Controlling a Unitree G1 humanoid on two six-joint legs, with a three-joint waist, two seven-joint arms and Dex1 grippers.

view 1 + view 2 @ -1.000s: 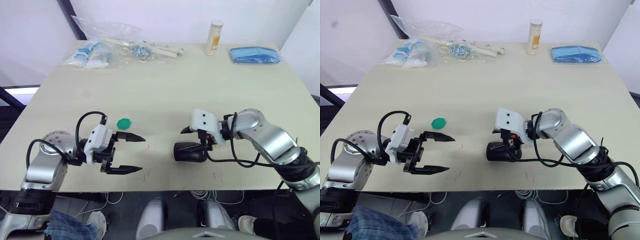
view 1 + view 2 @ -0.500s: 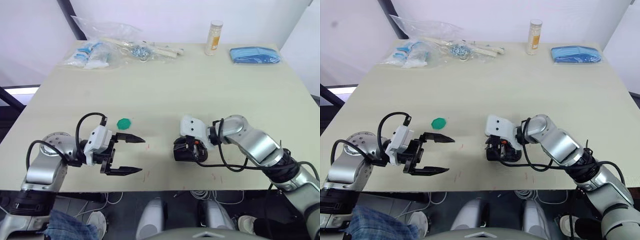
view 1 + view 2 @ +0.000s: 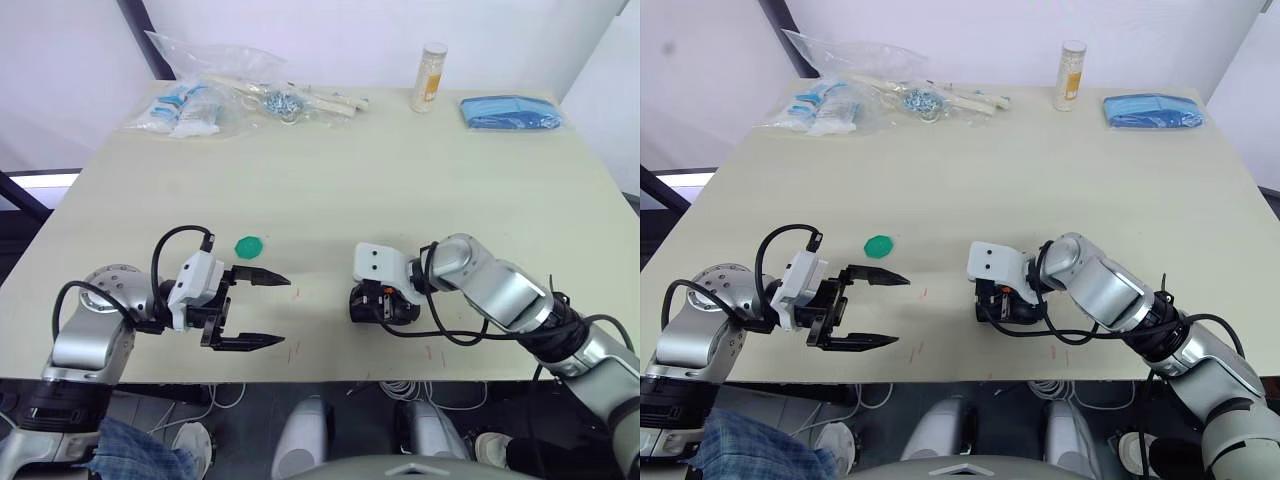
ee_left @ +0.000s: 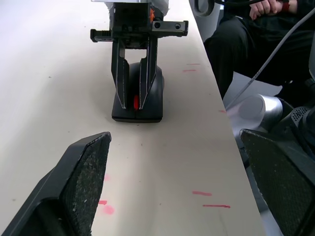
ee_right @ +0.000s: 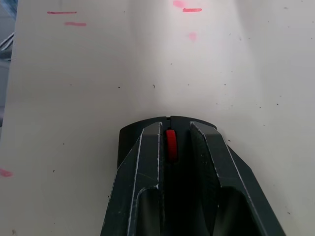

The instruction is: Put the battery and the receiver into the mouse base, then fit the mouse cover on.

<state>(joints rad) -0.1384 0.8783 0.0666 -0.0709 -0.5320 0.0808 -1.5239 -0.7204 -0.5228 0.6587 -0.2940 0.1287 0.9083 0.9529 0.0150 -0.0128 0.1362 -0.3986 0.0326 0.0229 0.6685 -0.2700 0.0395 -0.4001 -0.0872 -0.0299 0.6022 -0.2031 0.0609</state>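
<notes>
The mouse base (image 4: 155, 91) is a black oval body with a red wheel at its nose. It lies on the table near the front edge, also seen as the mouse base (image 3: 392, 310). My right gripper (image 4: 133, 104) slants down onto the top of it, fingers nearly together either side of the red wheel (image 5: 171, 145). The top looks smooth and closed, and I cannot make out the mouse cover as a separate piece. The battery and the receiver are hidden. My left gripper (image 3: 286, 310) hovers open over the table to the mouse's left, holding nothing.
A green disc (image 3: 248, 246) lies beyond the left gripper. At the back are plastic bags (image 3: 200, 100), a small bottle (image 3: 430, 62) and a blue pack (image 3: 510, 110). Red marks dot the table near its front edge (image 3: 430, 352). A seated person (image 4: 266, 29) is off the table.
My right gripper has swung down and leftward, from above the mouse's right end to slanting down onto its top. The mouse and the left arm have stayed put.
</notes>
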